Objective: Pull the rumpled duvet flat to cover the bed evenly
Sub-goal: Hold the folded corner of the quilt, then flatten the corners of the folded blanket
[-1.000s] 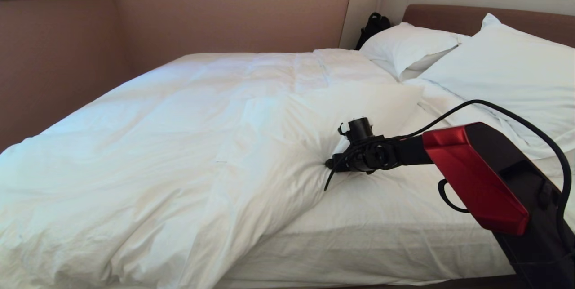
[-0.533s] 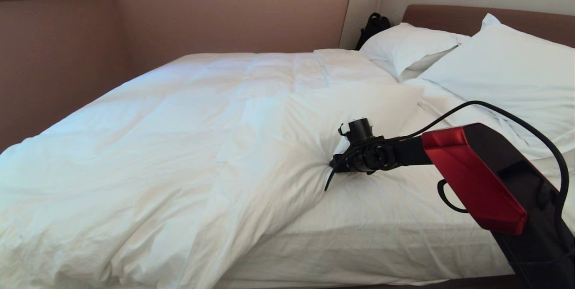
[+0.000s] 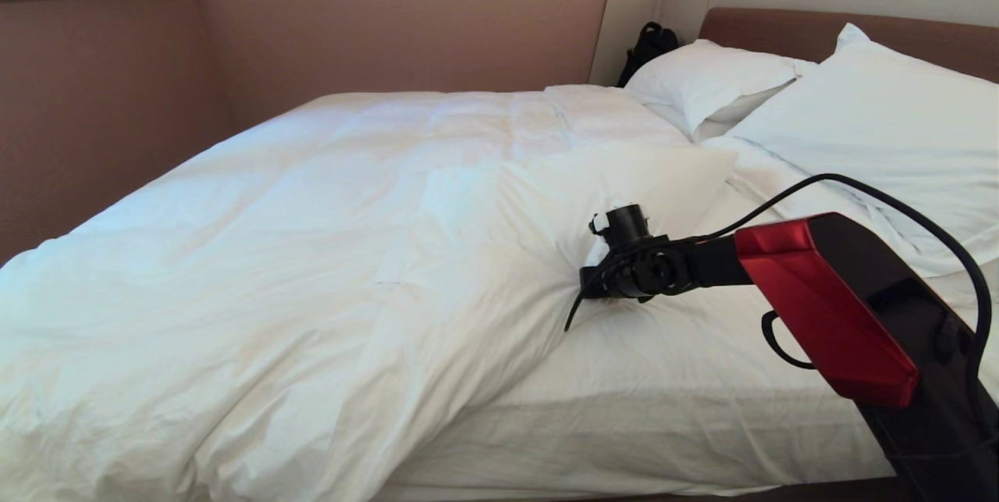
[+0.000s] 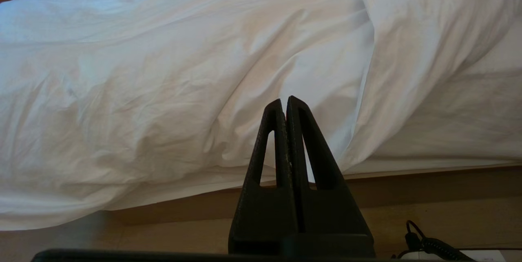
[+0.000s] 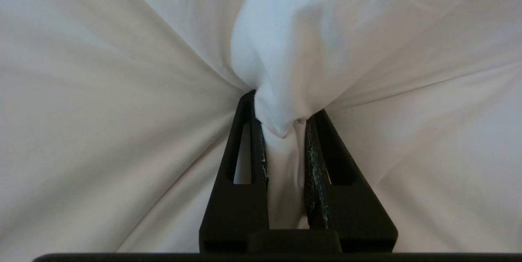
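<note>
A bunched fold of the thick, puffy white duvet [image 5: 285, 70] is being pinched between the two black fingers [image 5: 248, 152] of the right claw [image 5: 281, 111]; the fingers are being kept apart only by the wad of cloth wedged between them, and creases are being drawn in toward that grip from all sides. In the head view, the right claw [image 3: 581, 290] is being held at the folded-back edge of the duvet [image 3: 312, 252], near the middle of the wide low bed [image 3: 663, 408], at the end of a black arm with a red shell [image 3: 827, 307] and a looping black cable [image 3: 897, 205]. The duvet is being left heaped over the bed's left part, spilling over the near edge, while a stretch of the thin white fitted sheet [image 3: 687, 361] is being left bare on the right. Two white rectangular pillows [image 3: 874, 127] are being propped against the brown padded headboard [image 3: 780, 30], and a black bag [image 3: 648, 45] is being kept in the corner beside them.

The left claw [image 4: 285, 101] is being held low beside the bed with its fingers pressed fully together and nothing between them, clear of the overhanging duvet [image 4: 163, 70] and above the light wooden floor [image 4: 163, 233].
</note>
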Motion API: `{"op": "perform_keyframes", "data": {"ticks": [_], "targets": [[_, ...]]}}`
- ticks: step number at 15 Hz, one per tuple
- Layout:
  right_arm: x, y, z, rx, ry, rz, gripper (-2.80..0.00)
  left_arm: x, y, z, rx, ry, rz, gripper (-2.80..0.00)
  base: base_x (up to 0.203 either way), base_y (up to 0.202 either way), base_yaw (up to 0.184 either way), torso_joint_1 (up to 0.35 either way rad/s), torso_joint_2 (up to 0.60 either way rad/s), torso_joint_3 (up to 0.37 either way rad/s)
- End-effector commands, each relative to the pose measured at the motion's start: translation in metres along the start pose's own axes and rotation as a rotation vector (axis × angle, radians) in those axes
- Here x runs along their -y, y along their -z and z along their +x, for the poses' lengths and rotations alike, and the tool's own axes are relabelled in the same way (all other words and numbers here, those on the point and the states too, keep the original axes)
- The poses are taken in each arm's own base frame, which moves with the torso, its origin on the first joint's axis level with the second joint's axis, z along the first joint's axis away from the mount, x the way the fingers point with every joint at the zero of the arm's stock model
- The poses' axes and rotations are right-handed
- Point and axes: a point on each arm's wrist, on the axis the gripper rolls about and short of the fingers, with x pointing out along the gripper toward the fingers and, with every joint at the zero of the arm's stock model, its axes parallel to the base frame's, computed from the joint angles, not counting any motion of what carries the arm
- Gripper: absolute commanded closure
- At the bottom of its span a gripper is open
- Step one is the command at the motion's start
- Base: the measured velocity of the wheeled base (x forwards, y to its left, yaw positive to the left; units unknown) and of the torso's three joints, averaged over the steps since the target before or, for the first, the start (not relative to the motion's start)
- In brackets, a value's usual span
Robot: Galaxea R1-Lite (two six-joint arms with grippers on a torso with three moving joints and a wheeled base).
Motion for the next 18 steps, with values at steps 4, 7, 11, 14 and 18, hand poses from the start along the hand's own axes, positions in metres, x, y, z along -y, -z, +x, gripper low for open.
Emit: {"op": "perform_keyframes", "data": {"ticks": [4,7,11,14,18], "targets": [[0.001,-0.004,-0.009,-0.002,0.002,0.002,0.0,0.0,0.0,0.0,0.0,0.0,0.0,0.0,0.0,0.0,0.0,0.0,0.0,0.0],[0.007,-0.012,-0.032,-0.052,0.016,-0.009,0.0,0.0,0.0,0.0,0.0,0.0,0.0,0.0,0.0,0.0,0.0,0.0,0.0,0.0],[0.012,-0.016,-0.059,-0.149,0.04,-0.03,0.0,0.0,0.0,0.0,0.0,0.0,0.0,0.0,0.0,0.0,0.0,0.0,0.0,0.0],[0.015,-0.009,-0.065,-0.232,0.058,-0.049,0.0,0.0,0.0,0.0,0.0,0.0,0.0,0.0,0.0,0.0,0.0,0.0,0.0,0.0],[0.03,-0.005,-0.07,-0.313,0.093,-0.042,0.0,0.0,0.0,0.0,-0.001,0.0,0.0,0.0,0.0,0.0,0.0,0.0,0.0,0.0]]}}
